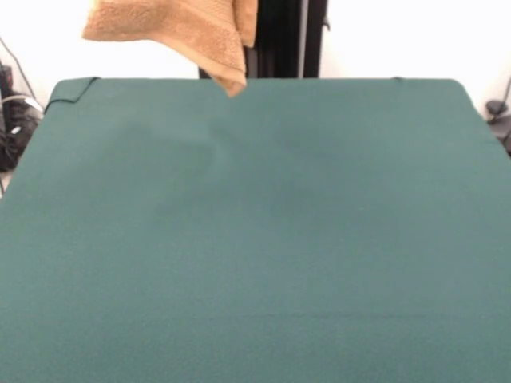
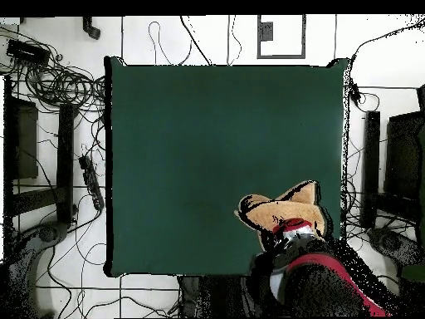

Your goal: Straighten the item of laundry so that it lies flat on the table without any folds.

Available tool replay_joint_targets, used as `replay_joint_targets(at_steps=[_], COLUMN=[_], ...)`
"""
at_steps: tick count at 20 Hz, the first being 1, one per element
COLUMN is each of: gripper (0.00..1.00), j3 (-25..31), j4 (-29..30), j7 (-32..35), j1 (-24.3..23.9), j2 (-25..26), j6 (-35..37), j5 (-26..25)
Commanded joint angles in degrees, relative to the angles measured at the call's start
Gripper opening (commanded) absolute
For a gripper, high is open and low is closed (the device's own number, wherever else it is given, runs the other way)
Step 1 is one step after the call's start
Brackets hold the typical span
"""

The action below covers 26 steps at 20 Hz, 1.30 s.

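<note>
The orange-tan hand towel (image 1: 185, 32) is held aloft, bunched, by the gripper (image 2: 292, 228) clamped on it, hanging directly beneath above the green table (image 2: 207, 149) edge nearest the pedestal

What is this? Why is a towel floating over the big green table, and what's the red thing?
It's a robot arm, red and black, standing at one side of the table. One picture looks across the table toward the robot; the other looks straight down from above. The towel isn't floating: it hangs in the air from the end of the arm, above the table's edge near the robot. The robot's hand itself is hidden by the towel, so I can't see its grip. Nothing lies on the green cloth. Cables lie on the floor around it.
</note>
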Motion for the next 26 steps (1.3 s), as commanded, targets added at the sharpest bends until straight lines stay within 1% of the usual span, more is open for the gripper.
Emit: replay_joint_targets(at_steps=[1, 9, 17, 26], gripper=[0.0, 0.0, 0.0, 0.0], j3=[8.78, 8.88, 9.96, 10.93], j4=[8.72, 8.67, 9.37, 9.16], j7=[-19.73, -18.04, -20.53, -23.01], j1=[-1.49, -1.05, -3.64, -5.98], j2=[1.2, 0.84, 0.89, 0.42], j6=[-2.81, -2.23, -2.17, -1.43], j5=[0.44, -0.08, 0.66, -0.02])
